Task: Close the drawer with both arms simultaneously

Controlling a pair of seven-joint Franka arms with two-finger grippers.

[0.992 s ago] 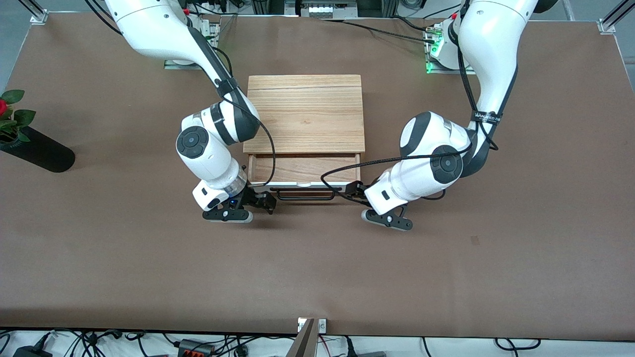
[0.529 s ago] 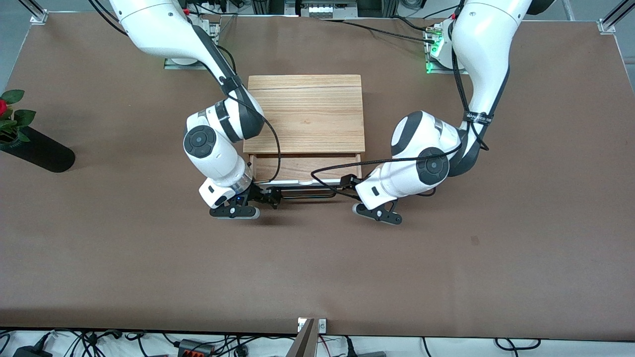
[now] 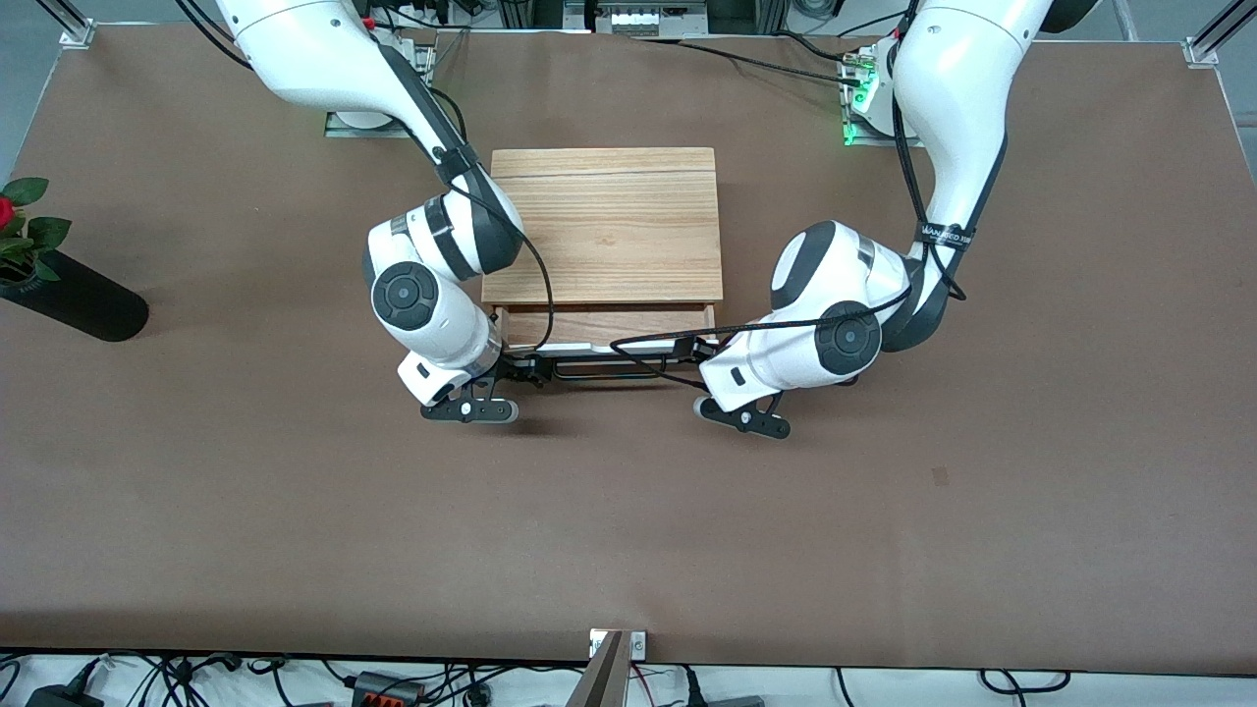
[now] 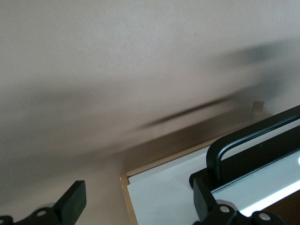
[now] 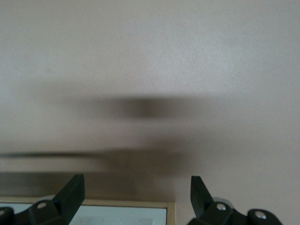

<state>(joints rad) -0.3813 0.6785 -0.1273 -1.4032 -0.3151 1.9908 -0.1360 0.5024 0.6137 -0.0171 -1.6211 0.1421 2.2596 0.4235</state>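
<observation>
The light-oak cabinet (image 3: 604, 221) stands mid-table. Its drawer (image 3: 628, 325) sticks out a short way toward the front camera, with the white front panel (image 3: 589, 349) and black wire handle (image 3: 601, 374) showing. My right gripper (image 3: 522, 372) is open at the panel's end toward the right arm, and my left gripper (image 3: 704, 350) is open at the other end. In the left wrist view the open gripper (image 4: 138, 205) straddles a corner of the white panel (image 4: 164, 192), one finger (image 4: 205, 202) by the handle (image 4: 243, 140). In the right wrist view the open gripper (image 5: 136, 196) straddles the other corner of the panel (image 5: 117, 216).
A black vase (image 3: 77, 297) with a red rose lies near the table edge at the right arm's end. Both arms' elbows flank the cabinet. Brown table (image 3: 628, 530) stretches out toward the front camera.
Both grippers have moved toward the cabinet against the front panel. The drawer has slid inward, so less of its wooden tray shows now.
</observation>
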